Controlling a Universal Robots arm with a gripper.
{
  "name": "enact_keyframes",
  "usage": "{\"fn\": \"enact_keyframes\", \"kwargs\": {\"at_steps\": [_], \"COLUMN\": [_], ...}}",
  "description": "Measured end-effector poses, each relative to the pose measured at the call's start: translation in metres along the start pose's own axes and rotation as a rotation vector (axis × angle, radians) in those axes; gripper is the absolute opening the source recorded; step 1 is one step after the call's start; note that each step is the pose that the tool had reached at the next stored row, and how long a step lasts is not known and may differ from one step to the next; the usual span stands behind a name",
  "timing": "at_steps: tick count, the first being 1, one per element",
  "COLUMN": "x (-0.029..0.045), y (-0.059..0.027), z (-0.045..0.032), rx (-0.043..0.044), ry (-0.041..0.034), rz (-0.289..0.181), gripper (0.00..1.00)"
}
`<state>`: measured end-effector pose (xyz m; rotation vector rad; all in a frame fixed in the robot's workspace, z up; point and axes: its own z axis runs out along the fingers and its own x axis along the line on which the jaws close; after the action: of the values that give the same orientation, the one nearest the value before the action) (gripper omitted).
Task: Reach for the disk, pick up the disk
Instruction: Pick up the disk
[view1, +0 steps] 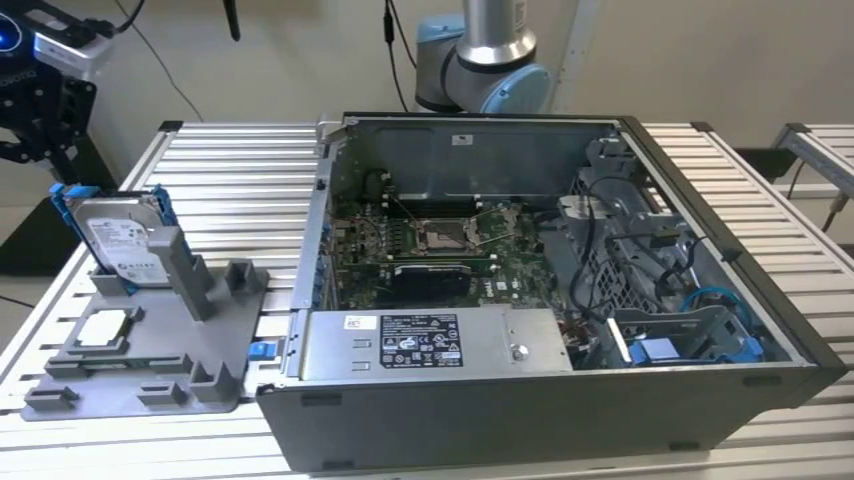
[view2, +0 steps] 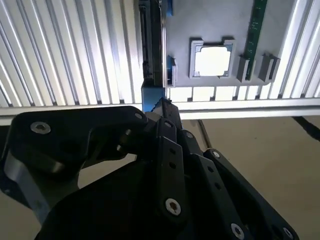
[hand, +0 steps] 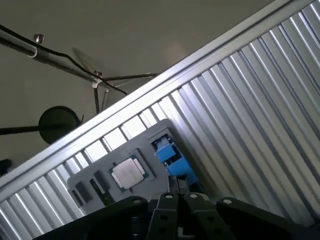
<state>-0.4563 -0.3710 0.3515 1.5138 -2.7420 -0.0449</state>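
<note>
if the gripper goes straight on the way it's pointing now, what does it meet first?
Most likely the disk. In the second wrist view the gripper lines up with the disk's blue-framed edge, which stands upright in the grey fixture. The gap between them is hard to judge.

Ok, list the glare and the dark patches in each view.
Exterior view: even, soft light on the disk, while the computer case is shaded inside. Second wrist view: the chip is blown out white, and the hand is a dark, unlit mass. First wrist view: the table slats carry bright streaks, and the chip looks evenly lit.
</note>
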Motion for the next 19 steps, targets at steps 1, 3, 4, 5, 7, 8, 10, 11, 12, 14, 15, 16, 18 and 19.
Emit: {"fn": "enact_keyframes", "kwargs": {"at_steps": [1, 3, 4, 5, 7, 8, 10, 11, 12, 14, 15, 16, 18, 19], "x": [0.0, 0.0, 0.0, 0.0, 0.0, 0.0, 0.0, 0.0, 0.0, 0.0, 0.0, 0.0, 0.0, 0.0], "y": [0.0, 0.0, 0.0, 0.0, 0.0, 0.0, 0.0, 0.0, 0.0, 0.0, 0.0, 0.0, 0.0, -0.0001], "z": [0.0, 0.0, 0.0, 0.0, 0.0, 0.0, 0.0, 0.0, 0.0, 0.0, 0.0, 0.0001, 0.0003, 0.0008], "rx": [-0.0001, -0.0003, -0.0003, -0.0004, -0.0005, -0.0006, -0.0008, -0.0009, -0.001, -0.0012, -0.001, -0.0002, 0.0011, 0.0018], "ry": [0.0005, 0.0016, 0.0021, 0.0026, 0.0036, 0.0042, 0.0052, 0.0057, 0.0062, 0.0074, 0.0079, 0.008, 0.0084, 0.0083], "rz": [-0.019, -0.054, -0.072, -0.091, -0.127, -0.146, -0.181, -0.199, -0.218, -0.257, -0.276, -0.294, -0.33, -0.347], "gripper": [0.0, 0.0, 0.0, 0.0, 0.0, 0.0, 0.0, 0.0, 0.0, 0.0, 0.0, 0.0, 0.0, 0.0]}}
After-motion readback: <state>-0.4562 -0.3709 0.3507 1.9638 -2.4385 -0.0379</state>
